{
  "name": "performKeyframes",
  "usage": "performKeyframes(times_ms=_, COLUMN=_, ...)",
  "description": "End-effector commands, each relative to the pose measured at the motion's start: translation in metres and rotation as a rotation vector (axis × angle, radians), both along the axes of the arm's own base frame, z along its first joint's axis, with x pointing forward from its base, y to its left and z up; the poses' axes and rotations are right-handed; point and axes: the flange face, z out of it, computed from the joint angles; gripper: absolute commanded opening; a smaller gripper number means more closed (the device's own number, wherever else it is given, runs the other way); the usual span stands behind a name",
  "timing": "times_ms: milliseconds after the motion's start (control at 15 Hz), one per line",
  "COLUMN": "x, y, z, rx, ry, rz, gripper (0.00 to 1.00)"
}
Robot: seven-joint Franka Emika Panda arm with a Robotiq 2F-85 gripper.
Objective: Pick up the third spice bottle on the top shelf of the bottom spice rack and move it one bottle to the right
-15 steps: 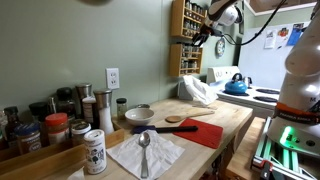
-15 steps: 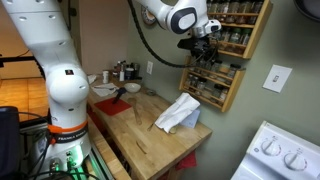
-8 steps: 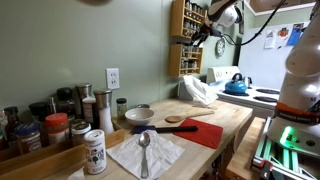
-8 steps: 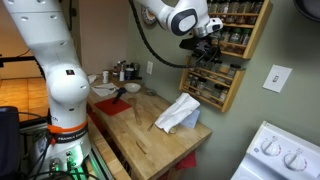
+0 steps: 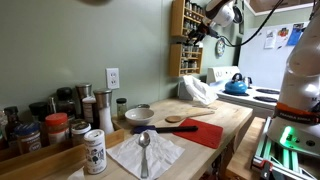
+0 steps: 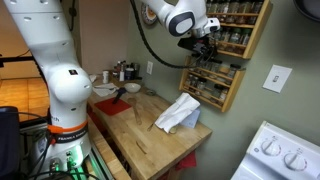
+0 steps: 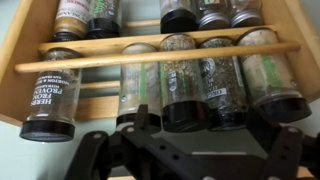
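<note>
Five dark-capped glass spice bottles sit packed, so the wide-open, empty black claw could knock the third's neighbours.

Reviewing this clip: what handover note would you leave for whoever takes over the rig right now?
Gripper: looks open and empty, facing a shelf row of the spice rack.
Third bottle from the left sits in the row behind the wooden rail, not gripped.
Done: approach only.
Left: close on that bottle, bring it out past the rail, set it one place to the right.
</note>
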Motion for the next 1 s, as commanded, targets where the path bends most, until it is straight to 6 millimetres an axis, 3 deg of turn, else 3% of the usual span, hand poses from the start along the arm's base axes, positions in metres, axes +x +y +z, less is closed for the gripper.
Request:
performKeyframes(times_ms=0, x=0.009, y=0.000, z=-0.007, rx=0.024, ry=-0.056, rz=-0.012, gripper=1.00)
performKeyframes(times_ms=333, x=0.017, y=-0.001, z=-0.016, rx=0.025, ry=-0.082, rz=-0.027, gripper=0.90)
performKeyframes(times_ms=600, x=0.015, y=-0.007, z=-0.016, rx=0.015, ry=-0.087, rz=-0.028, gripper=0.70)
performKeyframes(times_ms=667, x=0.014, y=-0.008, z=-0.016, rx=0.012, ry=-0.087, rz=-0.029, gripper=0.71)
performKeyframes(times_ms=733, x=0.014, y=-0.010, z=-0.016, rx=0.008, ry=-0.087, rz=-0.030, gripper=0.63)
performKeyframes(times_ms=800, x=0.013, y=-0.011, z=-0.016, rx=0.006, ry=-0.087, rz=-0.029, gripper=0.70)
performKeyframes(times_ms=933, x=0.012, y=-0.013, z=-0.017, rx=0.000, ry=-0.083, rz=-0.028, gripper=0.72)
